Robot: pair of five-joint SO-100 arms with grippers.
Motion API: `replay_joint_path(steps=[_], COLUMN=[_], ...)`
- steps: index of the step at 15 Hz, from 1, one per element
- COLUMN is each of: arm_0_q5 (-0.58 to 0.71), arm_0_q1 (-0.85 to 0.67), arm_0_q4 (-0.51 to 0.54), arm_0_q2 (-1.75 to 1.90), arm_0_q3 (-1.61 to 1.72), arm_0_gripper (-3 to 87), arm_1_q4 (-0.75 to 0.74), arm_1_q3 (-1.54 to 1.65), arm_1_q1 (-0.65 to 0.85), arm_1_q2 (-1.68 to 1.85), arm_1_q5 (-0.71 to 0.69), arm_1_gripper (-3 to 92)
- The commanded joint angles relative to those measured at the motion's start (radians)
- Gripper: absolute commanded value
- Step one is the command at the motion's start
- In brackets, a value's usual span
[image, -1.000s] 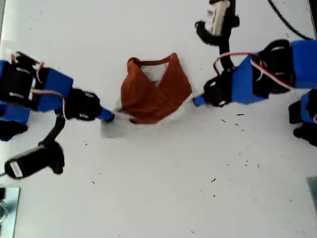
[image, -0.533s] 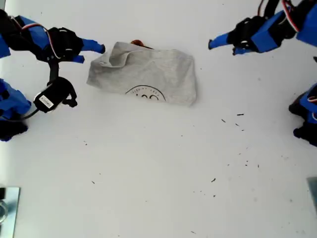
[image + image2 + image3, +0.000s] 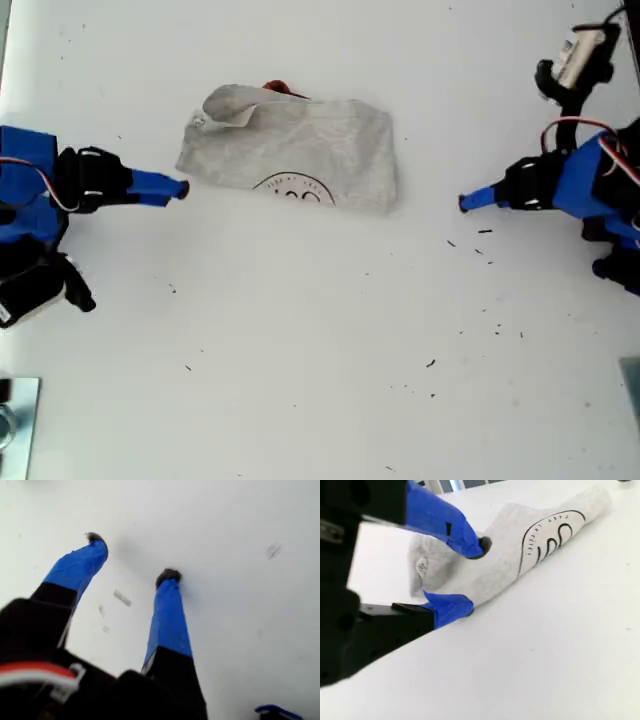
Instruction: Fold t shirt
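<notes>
1. The t shirt (image 3: 295,155) lies folded into a grey bundle on the white table (image 3: 320,380), toward the far middle of the exterior view, with the upper arc of its dark circular print showing along the near edge.
2. A small scrap of rust-orange peeks out at the bundle's far edge, and the corner on the exterior view's left is flipped up in a loose curl.
3. My second gripper (image 3: 470,575) sits low at the exterior view's left (image 3: 180,188), just beside that curled end of the shirt. Its jaws are parted and hold nothing; its wrist view shows the grey cloth and the print lying just past the blue fingertips (image 3: 451,607), with the upper tip crossing in front of the fabric.
4. I cannot tell from these views whether either tip is brushing the cloth.
5. My first gripper (image 3: 131,557) is out at the exterior view's right (image 3: 467,202), well apart from the shirt, with bare table between. Its two blue fingers (image 3: 167,620) are spread wide apart over plain white tabletop, and nothing is in them.
6. Around me: dark specks (image 3: 485,245) are scattered on the table near the first gripper and toward the near side.
7. A metal fitting (image 3: 15,420) sits at the near corner on the exterior view's left.
8. Nothing lies between either gripper and the bundle.
</notes>
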Motion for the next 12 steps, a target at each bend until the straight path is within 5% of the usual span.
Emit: replay_joint_path(steps=[1,2,7,9,12], arm_0_q5=[-0.144,-0.14,-0.023,-0.023,-0.023], arm_0_q1=[0.179,0.202,0.241,0.264,0.265], arm_0_q4=[-0.018,0.002,0.055,0.055,0.055], arm_0_q2=[0.12,0.141,0.204,0.204,0.204], arm_0_q3=[0.095,0.097,0.1,0.1,0.1], arm_0_gripper=[9.0,9.8,5.9,5.9,5.9], arm_1_q4=[0.14,0.239,0.235,0.235,0.238], arm_1_q3=[0.121,0.204,0.206,0.206,0.202], arm_1_q1=[-0.08,-0.094,-0.086,-0.067,-0.067], arm_1_q2=[0.318,0.509,0.523,0.523,0.523], arm_1_q5=[0.097,0.12,0.098,-0.37,-0.414], arm_1_gripper=[19.1,16.7,14.5,14.5,14.0])
